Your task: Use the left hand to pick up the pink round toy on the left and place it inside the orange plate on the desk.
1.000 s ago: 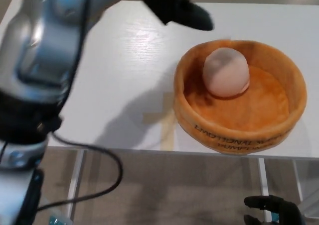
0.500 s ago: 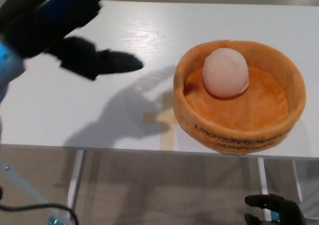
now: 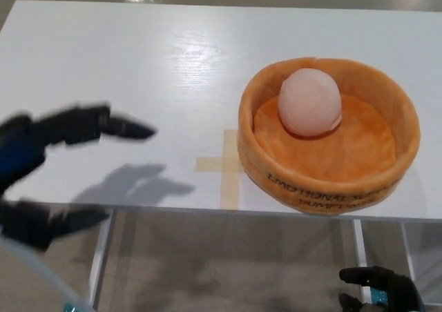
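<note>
While pink toy (image 3: 309, 103) sits in orange plate (image 3: 324, 191), left hand (image 3: 48, 167) spread at desk (image 3: 138, 56) edge.

My black left hand (image 3: 48, 136) is lower and farther left than before, now empty with fingers spread, over the white desk's (image 3: 138, 63) near-left edge.
</note>
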### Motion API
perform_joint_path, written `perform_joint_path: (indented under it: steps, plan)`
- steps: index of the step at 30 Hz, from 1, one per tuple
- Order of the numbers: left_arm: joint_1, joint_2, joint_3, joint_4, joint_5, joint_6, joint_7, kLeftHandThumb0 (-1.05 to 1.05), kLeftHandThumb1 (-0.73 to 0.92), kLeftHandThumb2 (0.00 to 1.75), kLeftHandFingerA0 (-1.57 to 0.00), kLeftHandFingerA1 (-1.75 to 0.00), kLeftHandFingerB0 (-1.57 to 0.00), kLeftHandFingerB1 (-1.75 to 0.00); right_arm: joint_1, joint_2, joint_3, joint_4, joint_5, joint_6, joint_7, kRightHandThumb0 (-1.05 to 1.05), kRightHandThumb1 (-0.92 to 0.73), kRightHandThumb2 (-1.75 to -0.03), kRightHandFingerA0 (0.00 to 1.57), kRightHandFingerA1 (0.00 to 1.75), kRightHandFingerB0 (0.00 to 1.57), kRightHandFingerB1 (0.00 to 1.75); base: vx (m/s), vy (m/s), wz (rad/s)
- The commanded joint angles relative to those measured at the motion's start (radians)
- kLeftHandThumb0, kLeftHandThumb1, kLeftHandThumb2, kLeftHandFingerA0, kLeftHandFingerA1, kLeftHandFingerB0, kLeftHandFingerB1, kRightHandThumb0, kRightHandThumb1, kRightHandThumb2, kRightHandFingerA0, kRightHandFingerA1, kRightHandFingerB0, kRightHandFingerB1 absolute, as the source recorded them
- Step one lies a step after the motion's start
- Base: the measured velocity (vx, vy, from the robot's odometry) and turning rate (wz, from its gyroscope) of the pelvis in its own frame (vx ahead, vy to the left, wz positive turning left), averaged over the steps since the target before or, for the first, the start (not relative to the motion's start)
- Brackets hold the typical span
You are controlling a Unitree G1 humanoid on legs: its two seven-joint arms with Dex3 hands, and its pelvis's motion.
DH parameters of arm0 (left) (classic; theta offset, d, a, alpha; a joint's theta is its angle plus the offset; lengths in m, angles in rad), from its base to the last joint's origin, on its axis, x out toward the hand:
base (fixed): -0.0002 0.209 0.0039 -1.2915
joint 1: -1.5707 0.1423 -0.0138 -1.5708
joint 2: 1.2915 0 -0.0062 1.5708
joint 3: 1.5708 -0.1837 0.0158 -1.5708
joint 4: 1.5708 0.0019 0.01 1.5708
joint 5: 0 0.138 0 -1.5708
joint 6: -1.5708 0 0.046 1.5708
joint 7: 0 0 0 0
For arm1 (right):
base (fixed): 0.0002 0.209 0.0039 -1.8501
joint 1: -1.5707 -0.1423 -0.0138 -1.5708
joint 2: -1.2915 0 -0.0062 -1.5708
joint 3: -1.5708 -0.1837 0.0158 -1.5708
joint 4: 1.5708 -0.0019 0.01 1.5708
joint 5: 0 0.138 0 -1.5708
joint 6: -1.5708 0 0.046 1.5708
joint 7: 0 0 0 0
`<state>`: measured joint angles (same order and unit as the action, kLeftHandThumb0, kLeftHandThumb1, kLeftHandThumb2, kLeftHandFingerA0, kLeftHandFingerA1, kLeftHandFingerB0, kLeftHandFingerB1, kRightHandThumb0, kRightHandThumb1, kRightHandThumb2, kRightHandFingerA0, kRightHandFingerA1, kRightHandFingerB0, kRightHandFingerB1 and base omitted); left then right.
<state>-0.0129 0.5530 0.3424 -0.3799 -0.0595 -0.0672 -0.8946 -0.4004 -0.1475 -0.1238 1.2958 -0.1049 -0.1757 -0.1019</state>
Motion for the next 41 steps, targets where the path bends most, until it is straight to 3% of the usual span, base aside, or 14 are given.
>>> perform_joint_path:
  steps: [1,6,7,9,18,20,22,24,25,32,33,41]
  plan:
    - [0.327,0.05,0.001,0.208,-0.289,-0.066,-0.375,-0.13,0.47,0.93,-0.09,-0.48,-0.22,-0.51,0.026,-0.018,0.003,0.01,0.002,0.001,0.008,-0.14,-0.58,-0.55,0.61,0.96,0.58,0.79,0.0,0.0,0.0]
    - [0.303,0.023,-0.088,0.352,-0.154,-0.083,-0.257,-0.11,0.45,0.91,-0.12,-0.49,-0.22,-0.51,0.019,-0.016,0.002,0.01,0.002,0.011,0.002,-0.15,-0.57,-0.56,0.63,0.98,0.61,0.81,0.0,0.0,0.0]
    - [0.303,0.02,-0.109,0.377,-0.118,-0.091,-0.227,-0.14,0.63,0.59,-0.21,-0.31,-0.31,-0.31,0.023,-0.016,0.001,0.01,0.004,0.01,0.002,-0.15,-0.58,-0.56,0.63,1.0,0.61,0.81,0.0,0.0,0.0]
    - [0.298,0.01,-0.145,0.442,-0.069,-0.119,-0.176,-0.13,0.62,0.58,-0.17,-0.31,-0.29,-0.3,0.029,-0.015,0.001,0.011,0.004,0.008,0.002,-0.15,-0.58,-0.56,0.62,0.95,0.59,0.79,0.0,0.0,0.0]
    - [0.206,-0.038,-0.227,0.763,0.037,-0.231,0.005,-0.12,0.64,0.59,-0.14,-0.33,-0.22,-0.28,0.023,-0.019,0.003,0.011,0.003,0.009,0.002,-0.15,-0.57,-0.56,0.65,1.0,0.61,0.81,0.0,0.0,0.0]
    - [0.175,-0.053,-0.25,0.844,0.118,-0.243,0.132,-0.3,0.58,0.64,-0.2,-0.37,-0.19,-0.31,0.024,-0.022,0.006,0.011,0.001,0.007,0.011,-0.16,-0.58,-0.56,0.61,0.93,0.59,0.79,0.0,0.0,0.0]
    - [0.166,-0.055,-0.264,0.874,0.15,-0.261,0.187,-0.3,0.58,0.64,-0.2,-0.37,-0.19,-0.31,0.027,-0.023,0.009,0.011,-0.001,0.001,0.013,-0.16,-0.58,-0.56,0.61,0.93,0.59,0.79,0.0,0.0,0.0]
    - [0.142,-0.066,-0.283,0.912,0.191,-0.234,0.269,-0.3,0.59,0.58,-0.12,-0.31,-0.2,-0.28,0.029,-0.022,0.006,0.011,0.002,0.004,0.015,-0.15,-0.58,-0.56,0.6,0.93,0.59,0.8,0.0,0.0,0.0]
    - [0.118,-0.069,-0.304,0.942,0.229,-0.218,0.322,-0.48,0.62,0.6,0.0,-0.23,-0.12,-0.26,0.028,-0.021,0.006,0.011,0.002,0.005,0.012,-0.15,-0.57,-0.56,0.64,0.97,0.61,0.81,0.0,0.0,0.0]
    - [-0.043,-0.101,-0.411,1.141,0.353,-0.147,0.524,-0.6,0.67,0.61,0.0,-0.19,-0.1,-0.25,0.019,-0.021,0.008,0.01,-0.001,0.013,0.002,-0.15,-0.57,-0.56,0.64,0.98,0.6,0.79,0.0,0.0,0.0]
    - [-0.056,-0.105,-0.417,1.159,0.355,-0.149,0.534,-0.7,0.51,0.85,0.0,-0.16,-0.07,-0.29,0.018,-0.021,0.01,0.01,-0.002,0.011,0.004,-0.15,-0.58,-0.56,0.63,0.96,0.6,0.79,0.0,0.0,0.0]
    - [-0.158,-0.142,-0.505,1.308,0.407,-0.114,0.636,-0.79,0.6,0.9,0.0,-0.12,-0.08,-0.23,0.018,-0.021,0.016,0.012,-0.007,0.013,0.008,-0.16,-0.57,-0.56,0.63,0.95,0.59,0.78,0.0,0.0,0.0]
